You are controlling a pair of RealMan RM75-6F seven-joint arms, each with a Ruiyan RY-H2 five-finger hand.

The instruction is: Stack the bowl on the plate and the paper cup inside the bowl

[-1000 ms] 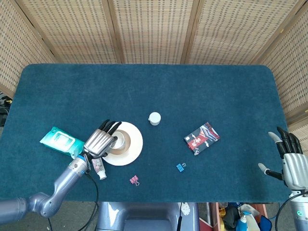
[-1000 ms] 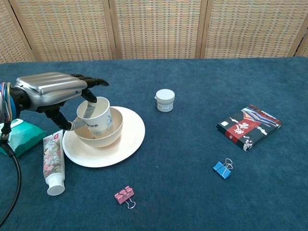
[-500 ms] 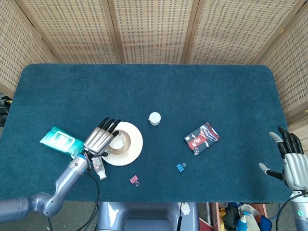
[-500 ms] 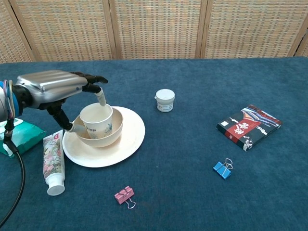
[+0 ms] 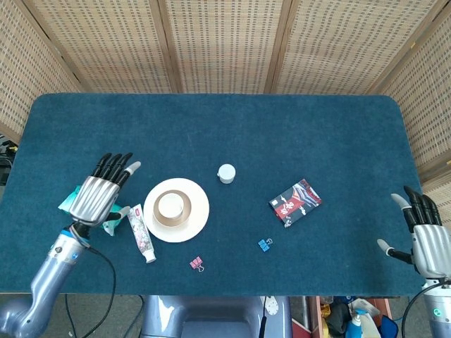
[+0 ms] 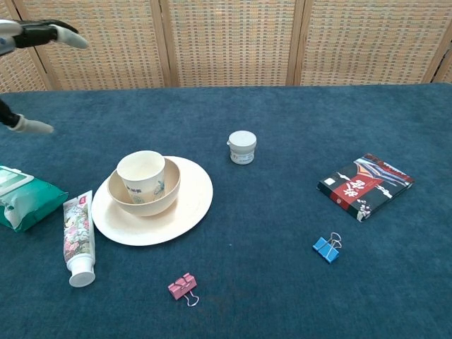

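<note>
A paper cup (image 6: pixel 141 174) (image 5: pixel 170 205) stands upright inside a cream bowl (image 6: pixel 164 195) (image 5: pixel 180 213), and the bowl sits on a cream plate (image 6: pixel 187 212) (image 5: pixel 198 211). My left hand (image 5: pixel 101 191) (image 6: pixel 37 34) is raised to the left of the plate with its fingers spread and nothing in it, clear of the cup. My right hand (image 5: pixel 423 236) hovers at the table's right front corner, fingers apart and empty; the chest view does not show it.
A toothpaste tube (image 6: pixel 76 236) lies just left of the plate, a green wipes pack (image 6: pixel 21 202) further left. A small white jar (image 6: pixel 242 147), a dark card box (image 6: pixel 365 185), a blue binder clip (image 6: pixel 325 248) and a pink binder clip (image 6: pixel 183 287) lie around.
My left hand let go of the paper cup, which now stands upright in the bowl, and pulled away up and to the left. The right hand stayed put.
</note>
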